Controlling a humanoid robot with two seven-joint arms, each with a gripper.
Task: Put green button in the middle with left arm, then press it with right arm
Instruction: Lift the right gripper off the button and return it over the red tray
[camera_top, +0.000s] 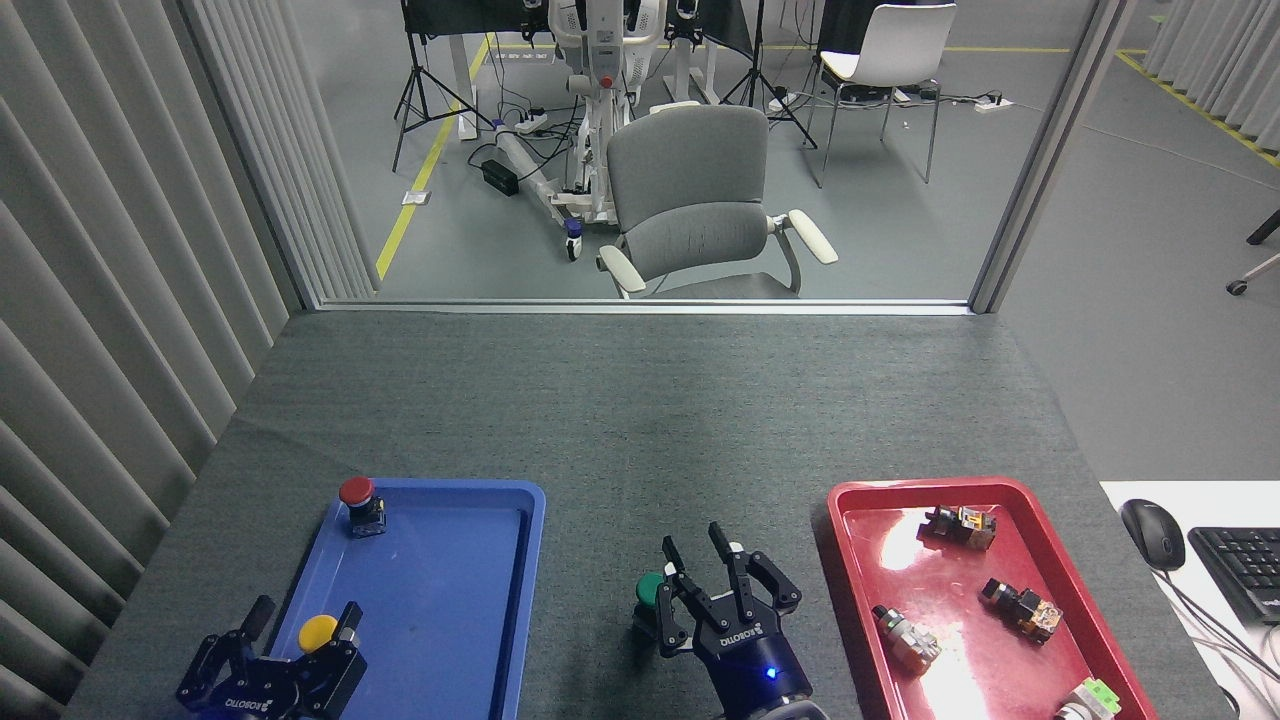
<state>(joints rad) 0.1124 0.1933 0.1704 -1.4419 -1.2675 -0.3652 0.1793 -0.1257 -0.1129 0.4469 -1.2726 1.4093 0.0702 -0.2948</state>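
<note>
The round green-capped push-button (650, 589) is seen on the dark grey felt covering (640, 420), beside the right gripper (694, 550), fingers spread; the left gripper (300, 625) is also spread

The green button (650, 589) stands on the table covering (640, 420) between two trays, the left tray (520, 600) and the right tray (850, 600). The right gripper (697, 556) sits just right of it. The left gripper (300, 625) lies at the left tray's near corner.

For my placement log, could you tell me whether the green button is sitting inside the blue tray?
No, the green button stands on the grey felt between the blue tray and red tray.
</note>
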